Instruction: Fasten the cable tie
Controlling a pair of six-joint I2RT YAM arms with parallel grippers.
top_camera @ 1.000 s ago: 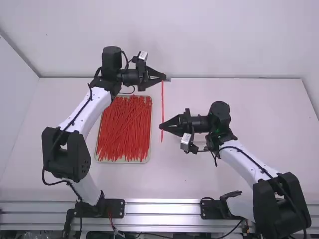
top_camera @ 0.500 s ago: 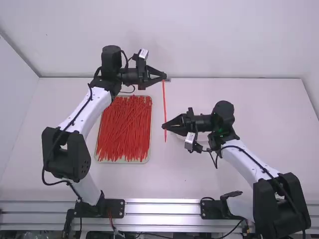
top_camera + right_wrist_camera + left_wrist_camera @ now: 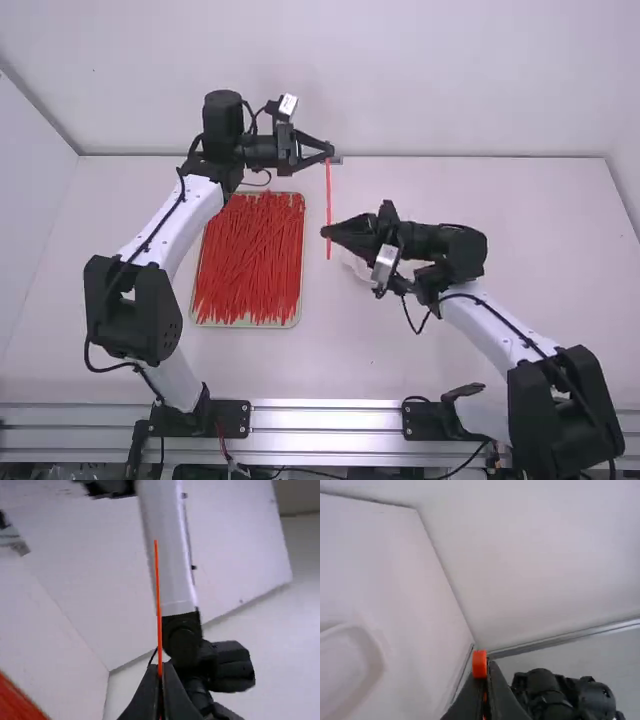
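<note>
We hold one red cable tie [image 3: 328, 200] off the table [image 3: 520, 210], just right of the tray [image 3: 246, 325] of spare ties [image 3: 250, 255]. Our left gripper [image 3: 327, 157], on the far side, is clamped tight on the tie's head end. Our right gripper [image 3: 327, 232], nearer, is pinched closed on the strap toward its tail. The tie runs straight between them, so we judge only the pickup done. Bending a loop, threading the tail through the head and pulling tight are all left.

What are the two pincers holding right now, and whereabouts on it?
Both hold one red cable tie, which is held about level. The left pincer pinches its head end on the far side. The right pincer pinches the strap a little short of its tail tip.
</note>
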